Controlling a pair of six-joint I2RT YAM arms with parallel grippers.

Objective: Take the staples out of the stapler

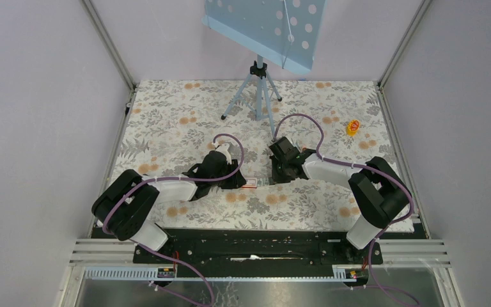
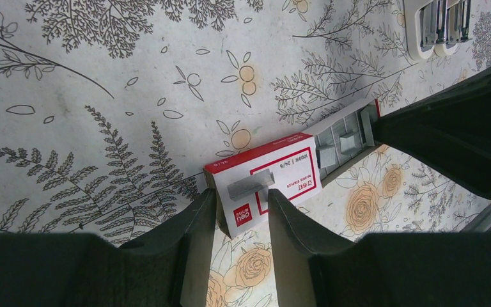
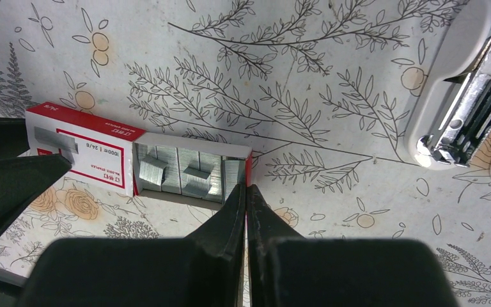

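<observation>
The pale-pink stapler (image 3: 467, 96) lies open at the upper right of the right wrist view, its metal rail showing. It also shows in the left wrist view (image 2: 444, 25). I cannot tell whether staples sit in the rail. A red-and-white staple box (image 2: 275, 179) lies between the arms (image 1: 250, 184). Its inner tray (image 3: 188, 171) is slid out and holds several silvery strips. My left gripper (image 2: 241, 198) grips the box sleeve at its near end. My right gripper (image 3: 247, 187) is shut, pinching the tray's red end wall.
A tripod (image 1: 259, 83) with a blue perforated board stands at the back centre. A small yellow-and-red object (image 1: 353, 127) lies at the far right. The floral cloth (image 1: 185, 115) is bounded by metal frame posts on both sides.
</observation>
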